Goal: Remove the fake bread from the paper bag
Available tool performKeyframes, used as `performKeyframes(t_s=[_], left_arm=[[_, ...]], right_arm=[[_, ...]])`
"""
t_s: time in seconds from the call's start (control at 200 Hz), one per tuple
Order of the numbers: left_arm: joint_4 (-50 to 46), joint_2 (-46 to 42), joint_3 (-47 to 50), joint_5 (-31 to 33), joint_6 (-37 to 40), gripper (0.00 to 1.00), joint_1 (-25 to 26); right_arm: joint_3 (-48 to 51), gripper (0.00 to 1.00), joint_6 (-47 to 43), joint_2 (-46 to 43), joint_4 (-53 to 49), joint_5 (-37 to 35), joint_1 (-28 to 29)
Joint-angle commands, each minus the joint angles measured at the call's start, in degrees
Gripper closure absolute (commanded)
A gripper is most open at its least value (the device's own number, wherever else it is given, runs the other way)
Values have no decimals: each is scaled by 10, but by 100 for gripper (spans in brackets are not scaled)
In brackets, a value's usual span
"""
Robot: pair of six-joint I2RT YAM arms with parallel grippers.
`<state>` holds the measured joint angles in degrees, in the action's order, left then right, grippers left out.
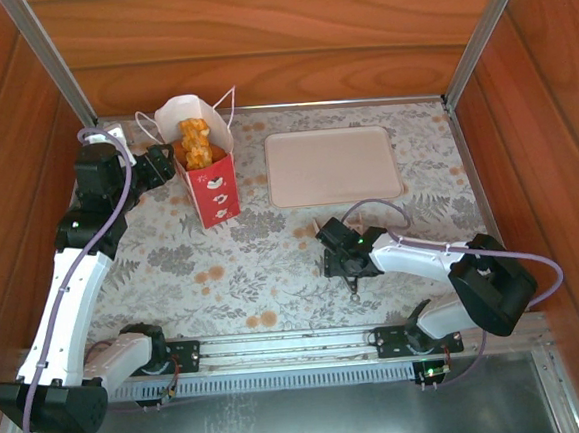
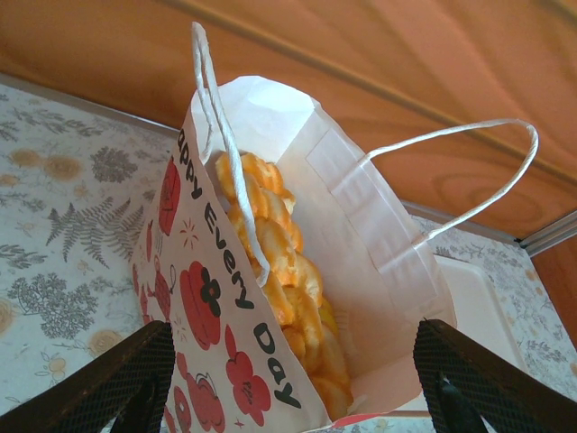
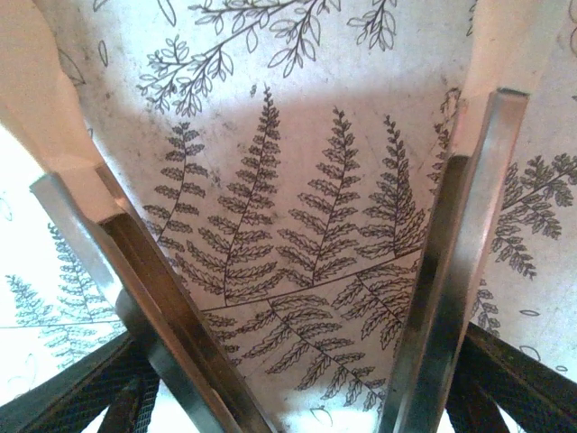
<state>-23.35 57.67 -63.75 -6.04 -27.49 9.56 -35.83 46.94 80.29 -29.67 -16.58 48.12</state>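
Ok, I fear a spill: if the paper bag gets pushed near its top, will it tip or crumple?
The paper bag probably tips easily: it stands tall and narrow, with the fake bread piled up to its mouth. Its thin paper walls would likely buckle if squeezed. The cord handles look stiff.

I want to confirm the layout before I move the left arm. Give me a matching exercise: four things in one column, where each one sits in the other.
Things:
1. fake bread
2. paper bag
3. pink tray
4. metal tongs

Places:
A. lying flat, to the right of the bag
B. between the fingers of the right gripper
C. inside the bag
D. standing upright at the far left

Pairs: 1-C, 2-D, 3-A, 4-B
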Motion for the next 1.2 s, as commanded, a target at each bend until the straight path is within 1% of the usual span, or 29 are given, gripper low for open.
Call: performKeyframes(t_s=[0.0,0.18,0.255,0.5,0.54,0.59,0.67,0.81,0.895,0.99,1.054,1.109,1.199], left_arm=[[-9,-6,0,4,-6,26,5],[-9,-4,-2,4,-6,26,5],[-8,-2,-3,5,-6,26,5],[-9,-2,-7,8,-2,26,5],[-9,-1,-5,9,-1,26,5],[-9,-2,-4,8,-1,26,5],[-10,-3,-2,10,-2,26,5],[-9,-6,-2,11,-2,26,5],[-10,-10,-2,12,-1,26,5],[-9,-14,-2,15,-1,26,5],[-10,-15,0,17,-1,26,5],[-9,-14,0,19,-1,26,5],[-9,-10,-1,18,0,26,5]], right_arm=[[38,19,33,34,-64,108,11],[43,18,35,38,-67,127,17],[45,21,39,43,-65,125,17],[32,43,47,72,-64,115,20],[31,49,47,72,-67,112,22],[27,59,47,70,-70,108,25],[16,70,42,60,-78,103,33],[-21,74,23,33,-96,104,47],[-55,81,10,11,-118,101,51],[-92,83,1,-13,-140,90,52],[-116,90,-6,-22,-150,72,51],[-137,92,-24,-24,-154,62,51],[-174,99,-53,-17,-157,42,48]])
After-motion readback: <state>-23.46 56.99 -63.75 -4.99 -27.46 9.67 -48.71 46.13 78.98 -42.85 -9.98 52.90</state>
